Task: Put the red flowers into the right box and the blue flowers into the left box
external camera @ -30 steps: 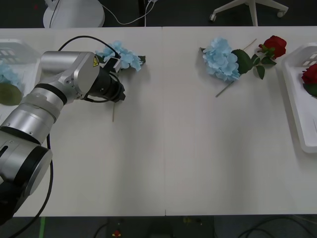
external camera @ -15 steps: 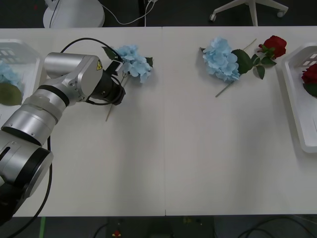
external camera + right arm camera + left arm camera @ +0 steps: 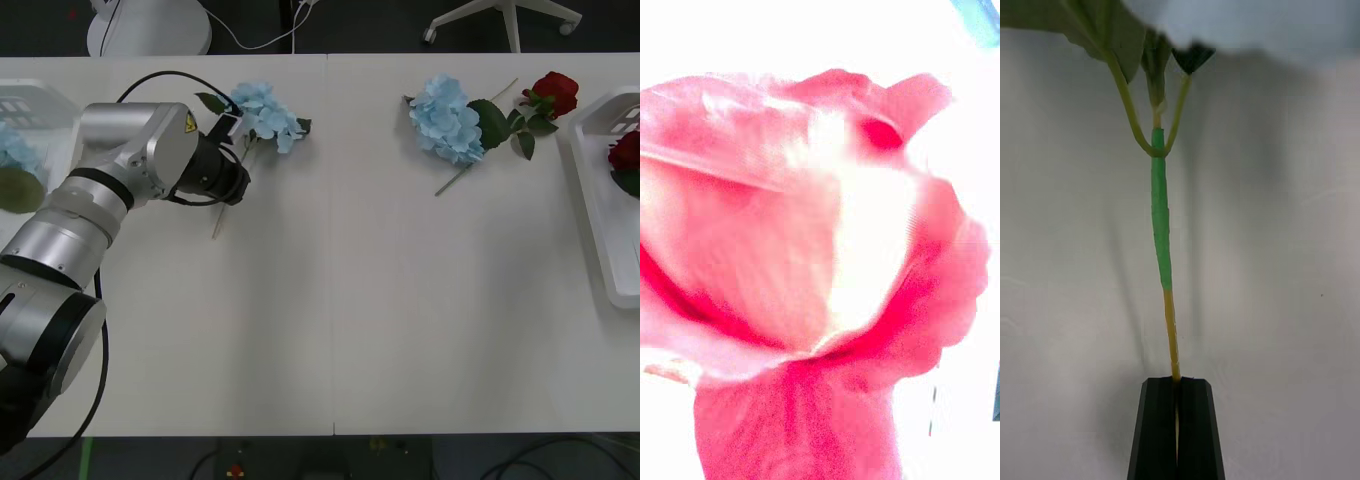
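My left gripper (image 3: 236, 178) is shut on the thin stem of a blue flower (image 3: 264, 112) and holds it just above the table at the far left. In the left wrist view the black fingers (image 3: 1159, 427) pinch the stem (image 3: 1160, 225) at its lower end. The left box (image 3: 45, 98) holds another blue flower (image 3: 12, 150). A third blue flower (image 3: 447, 118) and a red flower (image 3: 555, 92) lie together at the far right of the table. The right box (image 3: 595, 200) holds a red flower (image 3: 628, 150). A red bloom (image 3: 790, 247) sits very close to the right wrist camera.
The table's middle and near side are bare white surface (image 3: 380, 320). A chair base (image 3: 505, 15) and a white stand (image 3: 150, 25) are on the floor beyond the far edge.
The held blue flower swung to the right and then a little back toward the far edge. My left gripper closed on its stem and shifted only slightly.
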Available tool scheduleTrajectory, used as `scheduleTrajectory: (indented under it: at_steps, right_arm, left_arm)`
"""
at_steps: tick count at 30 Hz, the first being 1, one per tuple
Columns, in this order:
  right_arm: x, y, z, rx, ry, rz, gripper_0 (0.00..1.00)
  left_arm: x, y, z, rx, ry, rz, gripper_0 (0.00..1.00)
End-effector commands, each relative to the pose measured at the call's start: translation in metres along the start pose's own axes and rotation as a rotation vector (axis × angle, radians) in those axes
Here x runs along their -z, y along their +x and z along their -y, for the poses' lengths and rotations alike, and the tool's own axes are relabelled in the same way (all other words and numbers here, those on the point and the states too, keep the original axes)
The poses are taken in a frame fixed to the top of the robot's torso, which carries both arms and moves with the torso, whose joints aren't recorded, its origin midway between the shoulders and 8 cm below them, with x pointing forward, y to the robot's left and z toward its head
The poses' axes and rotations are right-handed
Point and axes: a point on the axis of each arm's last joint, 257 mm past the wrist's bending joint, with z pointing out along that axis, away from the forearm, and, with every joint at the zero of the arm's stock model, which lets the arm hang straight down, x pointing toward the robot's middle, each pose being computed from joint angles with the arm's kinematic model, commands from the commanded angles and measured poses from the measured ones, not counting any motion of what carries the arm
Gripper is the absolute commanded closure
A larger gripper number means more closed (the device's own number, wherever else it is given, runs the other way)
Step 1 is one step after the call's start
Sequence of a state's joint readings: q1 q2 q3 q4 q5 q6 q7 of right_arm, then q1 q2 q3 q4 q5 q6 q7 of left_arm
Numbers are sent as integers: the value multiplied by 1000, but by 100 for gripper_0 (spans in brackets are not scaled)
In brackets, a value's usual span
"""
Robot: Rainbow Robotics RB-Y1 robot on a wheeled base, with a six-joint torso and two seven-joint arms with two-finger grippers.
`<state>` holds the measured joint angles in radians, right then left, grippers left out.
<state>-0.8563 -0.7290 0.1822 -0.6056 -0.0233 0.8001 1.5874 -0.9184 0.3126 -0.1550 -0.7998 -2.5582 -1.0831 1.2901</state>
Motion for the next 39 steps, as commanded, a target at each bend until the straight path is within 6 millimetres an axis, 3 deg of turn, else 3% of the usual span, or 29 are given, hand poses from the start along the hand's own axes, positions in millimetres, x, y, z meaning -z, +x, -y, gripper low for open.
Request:
scheduleTrajectory:
  at_steps: [1,3,9,14,21,26,32,38,39]
  right_arm:
    - [12,-35,8,-64,4,57,38]
    - [12,-34,10,-70,-1,56,31]
    - [21,-39,4,-181,-103,36,24]
    - [53,-56,-11,-291,-257,-17,18]
    - [111,-91,-50,-442,-512,-32,16]
    - [132,-110,-88,-602,-642,-56,16]
    - [142,-119,-134,-728,-705,-108,15]
    - [148,-126,-179,-794,-713,-131,15]
    - [149,-127,-187,-804,-716,-135,15]
  left_arm:
    - [42,-62,15,-67,60,118,100]
    - [57,-66,19,-66,83,112,100]
    - [87,-75,39,-90,165,121,100]
    - [123,-69,19,-81,186,199,100]
    - [176,-35,17,-65,235,267,100]
    - [214,-34,-2,-25,243,382,100]
    - [226,-27,-20,-41,228,418,100]
    - [223,-25,-21,-17,226,406,100]
    - [221,-25,-16,0,236,396,85]
